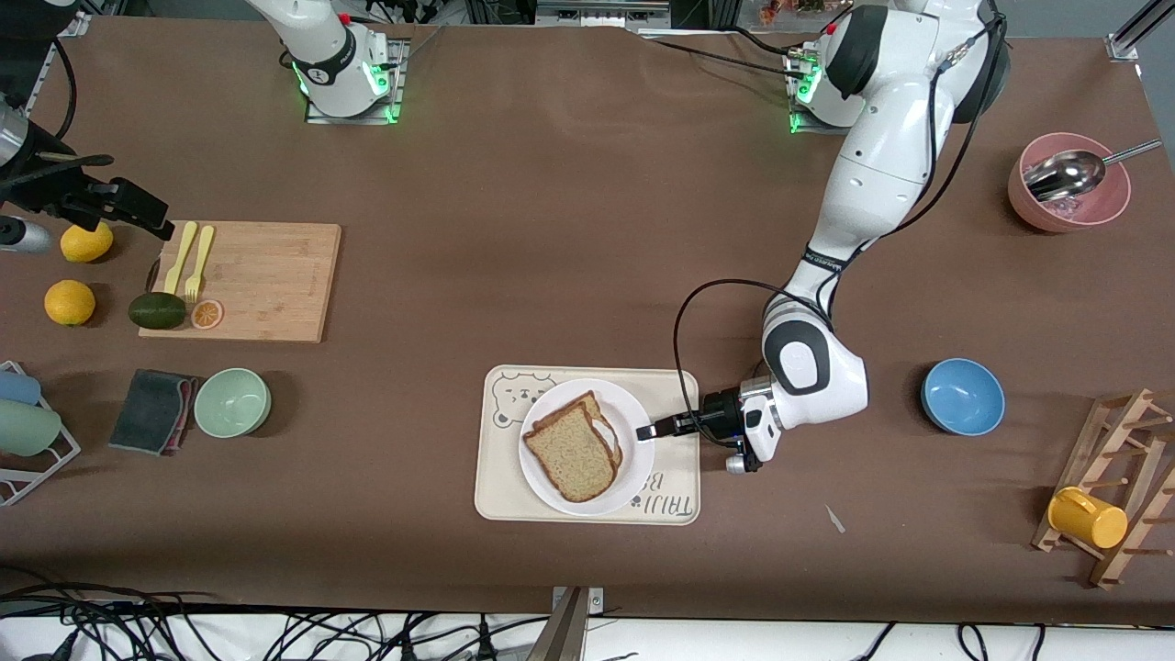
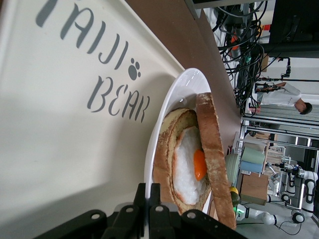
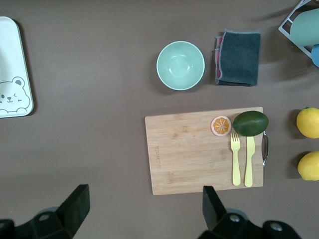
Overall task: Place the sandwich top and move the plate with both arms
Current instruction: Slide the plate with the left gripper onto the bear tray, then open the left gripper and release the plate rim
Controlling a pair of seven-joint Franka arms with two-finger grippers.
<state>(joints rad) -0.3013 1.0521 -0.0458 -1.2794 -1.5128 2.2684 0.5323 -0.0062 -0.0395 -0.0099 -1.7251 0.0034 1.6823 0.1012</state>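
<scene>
Sandwich top (image 1: pixel 569 452) lies on the egg slice (image 2: pixel 187 164), on the plate (image 1: pixel 624 404), which sits on the bear tray (image 1: pixel 675 500).

Left gripper (image 1: pixel 647 431): fingers pinched tight on the plate rim at the left arm's end.

Right gripper (image 3: pixel 144 206): fingers spread wide, empty, waiting over the cutting board (image 3: pixel 192 157).

Risk: a one-sided lift could tip the plate and slide the top slice off.

Left wrist view shows the egg best; front view shows only a strip of its white.
</scene>
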